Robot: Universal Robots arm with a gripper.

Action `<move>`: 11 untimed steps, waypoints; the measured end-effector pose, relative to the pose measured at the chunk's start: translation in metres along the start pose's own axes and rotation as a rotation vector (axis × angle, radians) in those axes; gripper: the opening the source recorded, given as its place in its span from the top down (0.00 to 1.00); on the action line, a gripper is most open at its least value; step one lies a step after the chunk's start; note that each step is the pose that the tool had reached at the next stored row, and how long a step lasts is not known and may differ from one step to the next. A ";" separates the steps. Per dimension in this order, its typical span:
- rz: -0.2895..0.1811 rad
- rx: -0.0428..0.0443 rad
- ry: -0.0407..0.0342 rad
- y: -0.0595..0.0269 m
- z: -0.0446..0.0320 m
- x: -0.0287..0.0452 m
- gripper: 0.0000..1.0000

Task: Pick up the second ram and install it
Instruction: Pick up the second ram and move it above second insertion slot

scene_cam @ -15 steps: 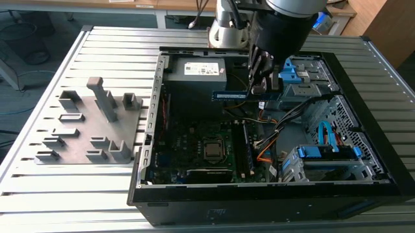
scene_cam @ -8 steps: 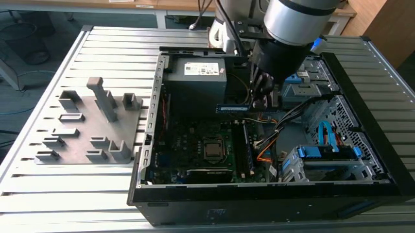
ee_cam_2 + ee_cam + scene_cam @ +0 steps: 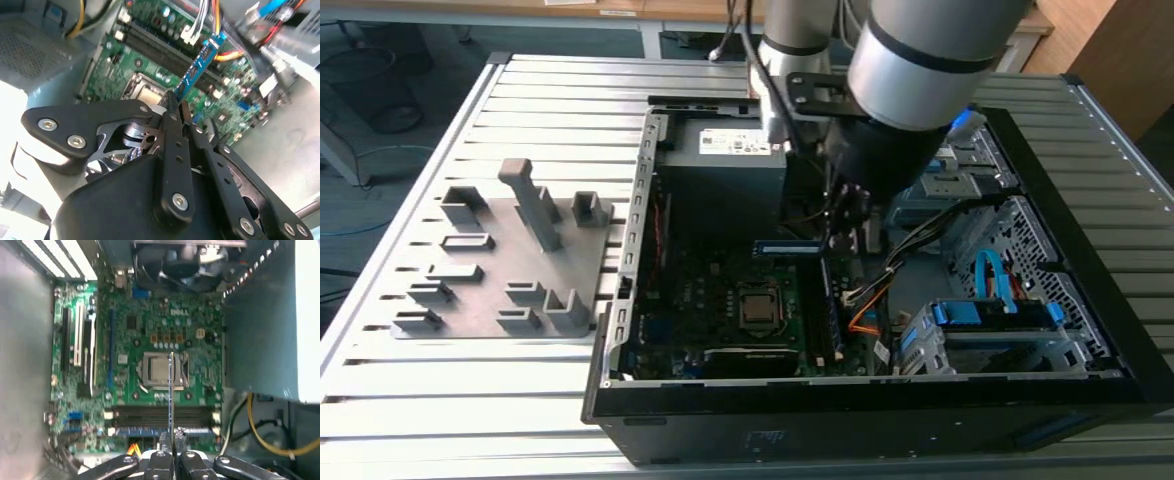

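My tool [image 3: 835,237] reaches down into the open computer case [image 3: 854,395], which lies on its side on the slatted metal table [image 3: 520,90]. Its fingers are drawn narrow and pinched together on the second ram [image 3: 787,246], gripping the strip by one end so that the rest of it juts out beyond the fingertips.

In the second wrist view the tool [image 3: 175,103] holds the second ram [image 3: 196,70] out over the green motherboard [image 3: 235,105], the strip showing bluish in the light. It points towards the long dark memory slots [image 3: 165,47], with the CPU socket [image 3: 145,91] to one side.

In the first wrist view my tool [image 3: 171,441] shows the second ram [image 3: 171,390] edge-on, as a thin pale line. It crosses the memory slots [image 3: 145,415] and its far end overlaps the CPU socket [image 3: 159,371]. It looks to be clear of the motherboard [image 3: 125,340] and not seated in any slot. A fan [image 3: 185,265] sits beyond the socket, and a yellow cable [image 3: 260,435] loops beside the board.

On the exterior view's left, close beside the case, a grey fixture plate [image 3: 507,260] with upright blocks rests on the table.
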State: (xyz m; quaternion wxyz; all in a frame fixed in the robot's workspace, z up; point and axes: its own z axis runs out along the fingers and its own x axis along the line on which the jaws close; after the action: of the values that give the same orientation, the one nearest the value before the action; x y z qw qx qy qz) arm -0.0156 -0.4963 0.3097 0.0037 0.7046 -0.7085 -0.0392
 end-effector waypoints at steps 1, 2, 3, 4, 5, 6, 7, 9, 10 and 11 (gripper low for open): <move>0.000 0.0000 0.0000 0.0047 0.0013 0.0005 0.86; 0.000 -0.0001 -0.0006 0.0092 0.0026 0.0010 0.86; 0.000 -0.0002 -0.0011 0.0132 0.0038 0.0017 0.86; 0.000 0.0000 -0.0019 0.0152 0.0054 0.0024 0.86; 0.000 0.0001 -0.0022 0.0166 0.0072 0.0029 0.86; 0.000 -0.0001 -0.0028 0.0175 0.0087 0.0033 0.86; 0.000 0.0000 -0.0099 0.0192 0.0100 0.0035 0.86; -0.002 0.0004 -0.0423 0.0206 0.0102 0.0036 0.86; -0.004 0.0005 -0.0602 0.0218 0.0103 0.0036 0.86; -0.004 0.0006 -0.0655 0.0231 0.0111 0.0039 0.86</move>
State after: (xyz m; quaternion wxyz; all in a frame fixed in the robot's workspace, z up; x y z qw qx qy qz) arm -0.0394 -0.4996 0.2998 -0.0198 0.7043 -0.7069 -0.0620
